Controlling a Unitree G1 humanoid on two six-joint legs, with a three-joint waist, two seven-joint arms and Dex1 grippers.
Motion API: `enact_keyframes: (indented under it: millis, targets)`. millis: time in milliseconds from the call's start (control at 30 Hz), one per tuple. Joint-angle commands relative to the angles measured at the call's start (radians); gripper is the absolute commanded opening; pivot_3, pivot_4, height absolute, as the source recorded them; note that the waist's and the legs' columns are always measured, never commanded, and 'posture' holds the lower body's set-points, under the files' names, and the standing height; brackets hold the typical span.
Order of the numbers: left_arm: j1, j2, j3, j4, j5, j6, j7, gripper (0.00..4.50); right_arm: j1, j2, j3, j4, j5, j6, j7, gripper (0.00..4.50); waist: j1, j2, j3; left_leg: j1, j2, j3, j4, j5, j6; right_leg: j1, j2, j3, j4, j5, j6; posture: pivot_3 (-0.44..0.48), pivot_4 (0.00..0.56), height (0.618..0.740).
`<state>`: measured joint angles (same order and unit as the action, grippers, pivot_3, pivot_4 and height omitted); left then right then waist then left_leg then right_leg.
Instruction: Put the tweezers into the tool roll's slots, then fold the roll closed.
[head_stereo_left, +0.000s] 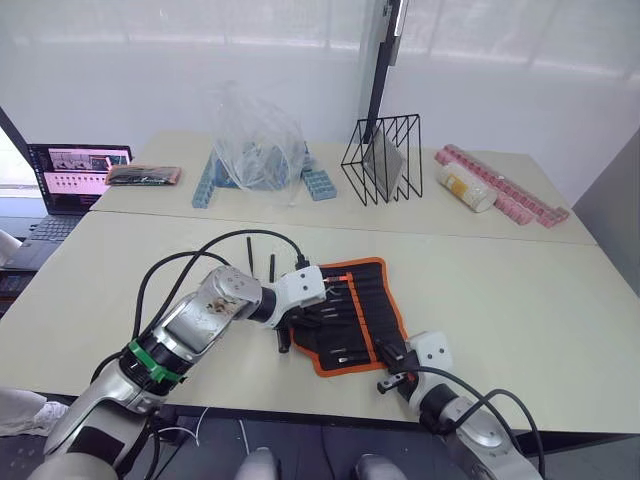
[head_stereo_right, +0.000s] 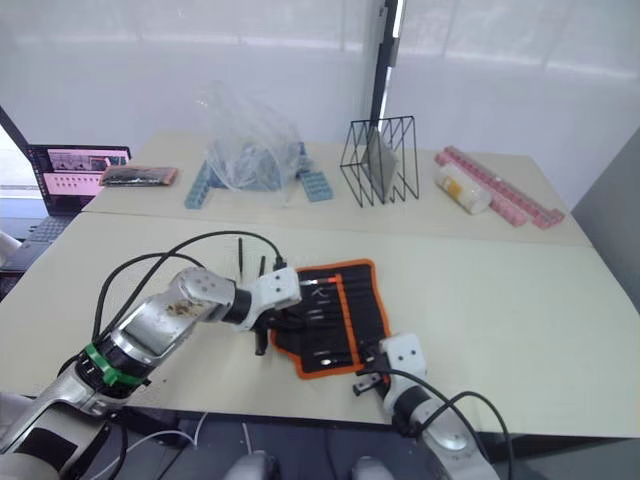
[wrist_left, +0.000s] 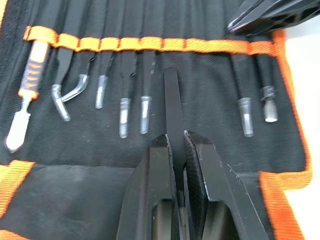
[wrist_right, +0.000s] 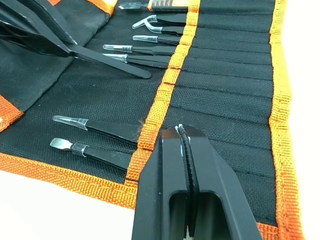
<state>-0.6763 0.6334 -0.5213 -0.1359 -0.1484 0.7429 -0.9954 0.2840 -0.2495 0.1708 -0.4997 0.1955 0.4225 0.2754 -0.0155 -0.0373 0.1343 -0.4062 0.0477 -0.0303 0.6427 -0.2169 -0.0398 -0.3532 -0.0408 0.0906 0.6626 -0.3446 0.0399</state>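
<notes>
The tool roll (head_stereo_left: 352, 312) lies open on the near table, black with orange binding. Its slots (wrist_left: 150, 44) hold several tools with silver tips. My left gripper (wrist_left: 176, 137) is shut on one black tweezers (wrist_left: 172, 102), whose free end points at an empty slot in the middle of the row. Two more tweezers (head_stereo_left: 250, 255) (head_stereo_left: 272, 268) lie on the table just left of the roll. My right gripper (wrist_right: 181, 132) is shut, and its tip rests on the orange band of the roll's near end, with nothing visible between the fingers.
A laptop stands beyond the tables' left edge. On the far table stand a black-orange packet (head_stereo_left: 143, 175), a clear plastic bag (head_stereo_left: 255, 140) over blue trays, a black wire rack (head_stereo_left: 385, 160), a bottle (head_stereo_left: 465, 187) and pink strips (head_stereo_left: 510, 190). A seam separates the two tables.
</notes>
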Motion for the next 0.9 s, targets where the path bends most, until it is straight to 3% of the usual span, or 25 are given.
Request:
enact_keyframes:
  millis: [33, 900]
  targets:
    - [-0.026, -0.010, -0.021, 0.001, 0.031, -0.006, -0.018, 0.03, 0.062, -0.009, 0.032, 0.109, -0.031, 0.056, -0.010, 0.00, 0.000, 0.000, 0.000, 0.000, 0.000, 0.000, 0.000, 0.000, 0.000, 0.000, 0.000, 0.000, 0.000, 0.000, 0.000, 0.000, 0.150, 0.705]
    - [-0.130, -0.319, -0.095, 0.283, 0.209, -0.157, 0.013, 0.03, 0.071, 0.000, 0.049, 0.070, -0.028, 0.088, -0.029, 0.00, 0.011, -0.002, -0.001, 0.000, -0.001, 0.000, 0.002, 0.000, 0.000, 0.002, -0.001, 0.000, 0.000, 0.000, 0.001, 0.000, 0.150, 0.705]
